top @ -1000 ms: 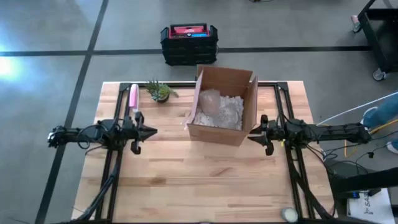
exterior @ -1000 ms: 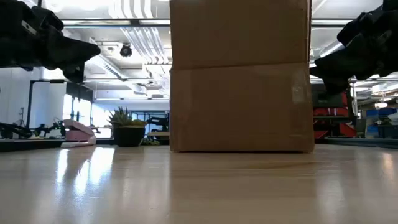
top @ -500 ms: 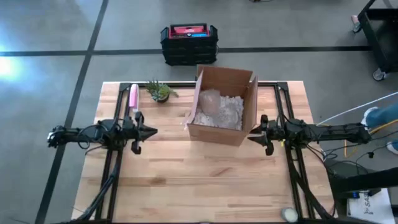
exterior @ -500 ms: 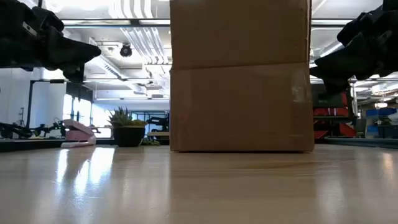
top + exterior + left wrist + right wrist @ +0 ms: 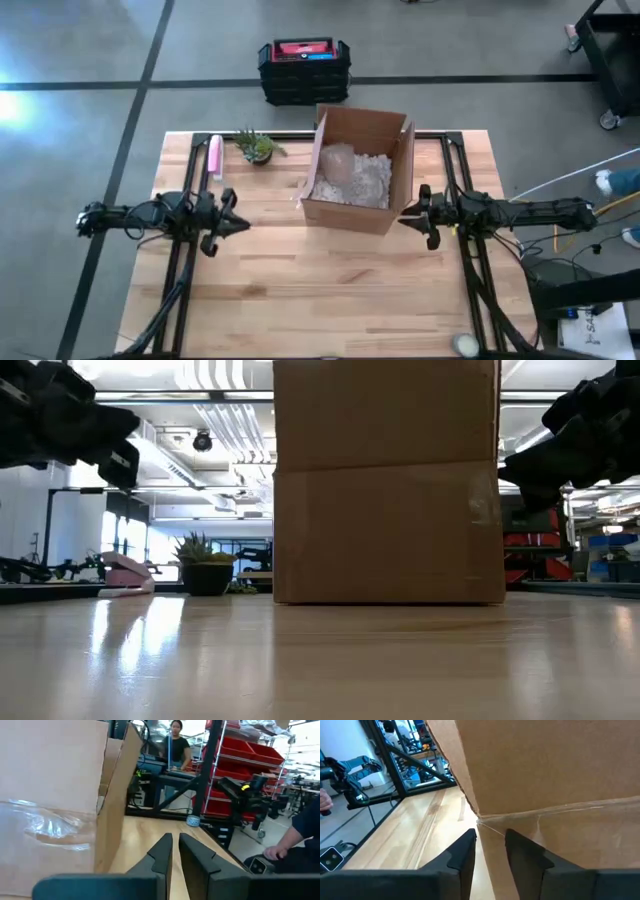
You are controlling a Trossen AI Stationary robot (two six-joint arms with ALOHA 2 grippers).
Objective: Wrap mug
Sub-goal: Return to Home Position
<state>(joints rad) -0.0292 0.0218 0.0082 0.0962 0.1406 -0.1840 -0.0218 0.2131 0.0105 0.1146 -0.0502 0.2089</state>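
Box: cardboard box [image 5: 345, 216] stands upright with its flaps open, on the table [image 5: 330, 300] toward the far edge, a bit right of centre. Plain brown walls, with a clear tape patch on the wall facing the low camera [image 5: 385, 510].
Mug: bubble-wrapped mug [image 5: 338, 165] sits inside the box on white crumpled padding. It shows only as a pale bundle.
Left gripper: left gripper [image 5: 242, 222] hangs above the table, left of the box and apart from it, pointing past its near side. Fingers are nearly together with only a thin slit between them [image 5: 175, 837]; nothing held.
Right gripper: right gripper [image 5: 403, 219] is just beside the box's near right corner, pointing at it. There is a narrow gap between the fingers [image 5: 490, 834]; the box edge shows beyond the gap, and nothing is gripped.
Far-left corner: pink stapler [image 5: 214, 155] with a small potted succulent [image 5: 258, 148] just beside it, both well clear of the arms.
Floor: black stacked toolbox [image 5: 304, 68] with a red lid, beyond the table.
Markings: lettering on the toolbox lid is too small to read.
Room: person [image 5: 176, 742] standing by red bin shelving.
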